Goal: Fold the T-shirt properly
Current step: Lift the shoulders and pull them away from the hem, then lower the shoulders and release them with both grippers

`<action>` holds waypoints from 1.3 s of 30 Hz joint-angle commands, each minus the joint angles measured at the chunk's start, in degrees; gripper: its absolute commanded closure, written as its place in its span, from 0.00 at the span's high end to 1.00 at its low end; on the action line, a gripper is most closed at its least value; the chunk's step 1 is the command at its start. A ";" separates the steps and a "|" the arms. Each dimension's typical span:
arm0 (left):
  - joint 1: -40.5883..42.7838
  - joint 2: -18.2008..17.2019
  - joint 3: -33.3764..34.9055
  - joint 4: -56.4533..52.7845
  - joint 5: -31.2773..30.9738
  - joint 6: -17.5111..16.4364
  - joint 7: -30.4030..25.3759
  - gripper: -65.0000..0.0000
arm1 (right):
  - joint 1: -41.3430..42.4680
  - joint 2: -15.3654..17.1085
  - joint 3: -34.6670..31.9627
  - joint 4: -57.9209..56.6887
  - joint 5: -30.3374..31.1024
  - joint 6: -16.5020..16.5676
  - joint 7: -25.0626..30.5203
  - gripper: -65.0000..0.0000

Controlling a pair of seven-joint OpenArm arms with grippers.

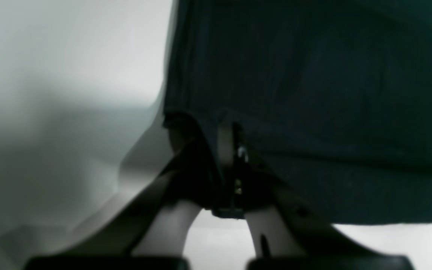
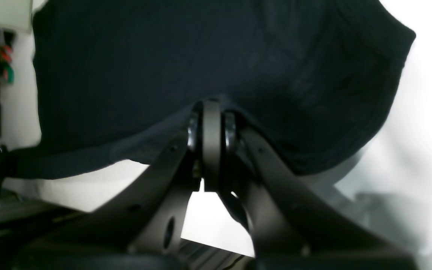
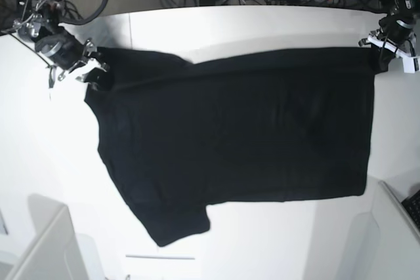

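Clearly my left gripper (image 3: 382, 57) and right gripper (image 3: 94, 73) are each clamped on an edge of the black T-shirt (image 3: 243, 136), spread on the white table (image 3: 275, 31); it is soft and limp, so I hold the corners.

The T-shirt (image 3: 249, 136) is black cloth — matt and soft, with a fine ribbed knit visible in the wrist views and a stitched hem along its edge. The table (image 3: 262, 31) beneath is white, smooth and faintly sheeny. The right gripper (image 2: 211, 112) has dark matt plastic fingers and shiny metal bearings — the left gripper (image 1: 234, 131) looks alike.
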 commanded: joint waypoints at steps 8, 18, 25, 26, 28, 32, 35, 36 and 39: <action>-1.90 -0.97 -0.34 0.81 -0.78 5.17 -1.12 0.00 | 5.43 0.59 0.12 -0.80 1.06 -0.04 -2.04 0.00; -6.38 -1.68 3.97 0.73 7.92 5.17 -1.03 0.00 | 10.80 0.59 -0.05 -7.13 1.06 -0.04 -2.74 0.00; -8.32 -1.68 4.23 0.55 10.12 5.17 -1.03 0.00 | 14.05 0.59 -0.14 -11.00 1.06 -0.04 -2.83 0.00; -8.85 -1.68 4.23 0.02 10.12 5.17 -0.94 0.00 | 14.67 0.68 -0.14 -11.44 1.06 -0.04 -2.83 0.00; -9.29 -1.85 4.23 -1.65 10.12 5.17 -0.94 0.00 | 15.54 0.86 -1.64 -12.41 0.97 -0.04 -2.83 0.00; -9.46 -1.94 4.23 -3.49 10.12 5.17 -0.94 0.00 | 17.48 0.94 -4.89 -14.87 0.88 -0.12 -2.30 0.00; -9.64 -1.94 4.23 -3.84 10.12 5.17 -0.94 0.00 | 19.06 0.77 -5.33 -16.36 0.09 -1.97 -2.30 0.00; -9.99 -1.94 4.41 -3.49 10.12 5.17 -0.94 0.00 | 19.41 0.77 -5.33 -16.62 -0.08 -2.32 -2.30 0.00; -10.34 -3.00 6.34 -3.84 10.12 5.17 -0.94 0.00 | 20.47 0.86 -5.33 -16.98 -0.26 -2.50 -2.48 0.00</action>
